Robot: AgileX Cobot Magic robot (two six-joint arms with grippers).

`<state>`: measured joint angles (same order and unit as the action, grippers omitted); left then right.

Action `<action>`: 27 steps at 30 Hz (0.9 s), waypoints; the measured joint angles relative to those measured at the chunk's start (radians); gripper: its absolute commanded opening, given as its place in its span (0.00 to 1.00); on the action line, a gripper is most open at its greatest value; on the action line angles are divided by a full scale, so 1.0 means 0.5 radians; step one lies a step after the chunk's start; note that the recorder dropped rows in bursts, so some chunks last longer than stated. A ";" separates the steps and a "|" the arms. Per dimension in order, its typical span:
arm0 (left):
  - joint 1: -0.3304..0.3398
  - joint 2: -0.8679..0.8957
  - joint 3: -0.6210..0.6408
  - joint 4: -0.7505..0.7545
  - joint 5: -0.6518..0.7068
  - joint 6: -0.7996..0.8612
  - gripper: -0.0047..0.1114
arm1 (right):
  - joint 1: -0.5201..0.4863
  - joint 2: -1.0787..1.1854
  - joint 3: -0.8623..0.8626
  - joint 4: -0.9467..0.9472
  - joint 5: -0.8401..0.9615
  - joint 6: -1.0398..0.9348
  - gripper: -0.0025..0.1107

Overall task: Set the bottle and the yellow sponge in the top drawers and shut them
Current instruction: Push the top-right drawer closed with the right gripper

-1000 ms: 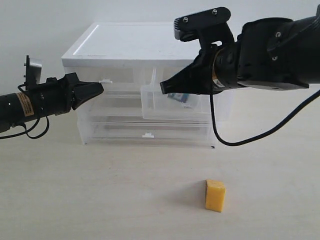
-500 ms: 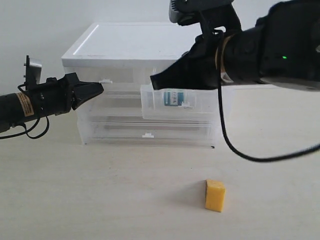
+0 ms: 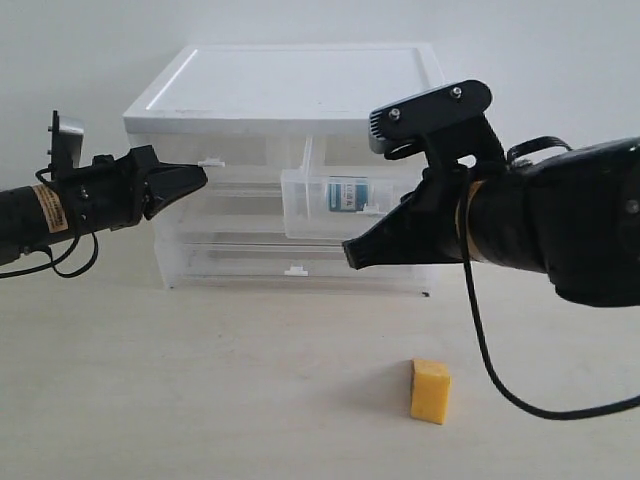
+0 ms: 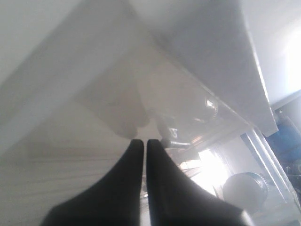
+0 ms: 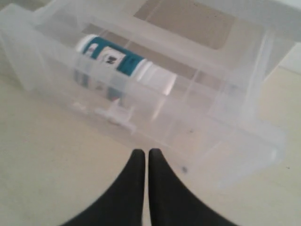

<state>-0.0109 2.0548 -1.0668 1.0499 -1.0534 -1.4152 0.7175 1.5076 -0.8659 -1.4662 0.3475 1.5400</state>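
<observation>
The bottle (image 3: 345, 194) (image 5: 124, 63), white with a teal label, lies on its side inside the right top drawer (image 3: 312, 218) (image 5: 235, 141), which is pulled out. My right gripper (image 3: 350, 255) (image 5: 143, 153) is shut and empty, hanging in front of and below that drawer's front. The left top drawer (image 3: 240, 160) is pushed in; my left gripper (image 3: 203, 175) (image 4: 141, 142) is shut with its tip at that drawer's white handle tab (image 3: 211, 161). The yellow sponge (image 3: 430, 390) stands on the table in front of the cabinet (image 3: 290, 85), below the right arm.
Two full-width drawers (image 3: 295, 262) below the top ones are pushed in. A black cable (image 3: 480, 330) hangs from the right arm over the table near the sponge. Light wooden tabletop (image 3: 150, 400) spreads in front of the cabinet.
My right gripper rose from inside the open right drawer, leaving the bottle there, then came down and back in front of the drawer. The left arm has not moved.
</observation>
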 measured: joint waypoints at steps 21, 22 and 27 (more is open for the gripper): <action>0.000 0.000 0.000 0.000 -0.004 0.000 0.07 | -0.146 0.501 -0.469 -0.545 0.145 0.568 0.02; 0.000 0.000 0.000 0.000 -0.004 0.000 0.07 | -0.146 0.536 -0.491 -0.545 0.162 0.553 0.02; 0.000 0.000 0.000 0.000 -0.004 0.000 0.07 | -0.146 0.639 -0.585 -0.541 0.252 0.534 0.02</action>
<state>-0.0109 2.0548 -1.0668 1.0499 -1.0554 -1.4152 0.6447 1.8272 -1.1587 -1.7367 0.4737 1.8072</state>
